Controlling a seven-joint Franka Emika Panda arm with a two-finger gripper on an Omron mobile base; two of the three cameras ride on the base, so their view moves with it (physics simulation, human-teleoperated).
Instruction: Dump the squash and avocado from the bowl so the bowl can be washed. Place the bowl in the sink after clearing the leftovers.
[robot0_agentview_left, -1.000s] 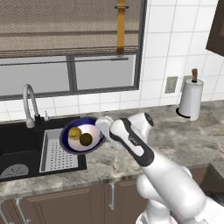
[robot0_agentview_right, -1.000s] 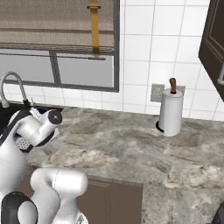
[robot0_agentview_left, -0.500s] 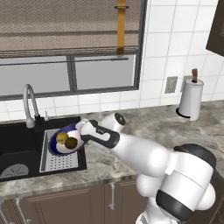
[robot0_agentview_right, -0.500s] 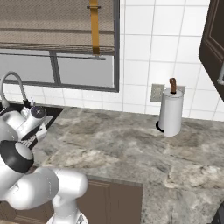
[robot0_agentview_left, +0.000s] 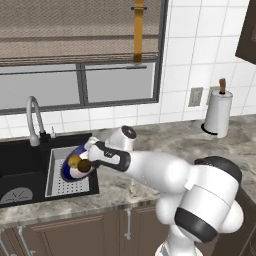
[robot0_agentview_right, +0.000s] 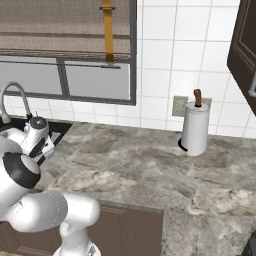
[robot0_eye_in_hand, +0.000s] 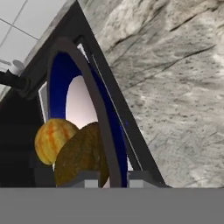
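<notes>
Left base view: bowl (robot0_agentview_left: 75, 167) was tipped on edge over the sink's (robot0_agentview_left: 20, 175) tray (robot0_agentview_left: 70, 185).
Jaws were clamped tight on its rim; squash (robot0_eye_in_hand: 54, 140) and avocado (robot0_eye_in_hand: 81, 157) sat low inside.

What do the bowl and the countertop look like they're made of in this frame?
The bowl looks like glazed ceramic, judging by its glossy dark blue outside and smooth white inside; plastic can't be ruled out. The countertop looks like polished stone, granite or marble, going by its mottled grey surface with dark veining.
</notes>
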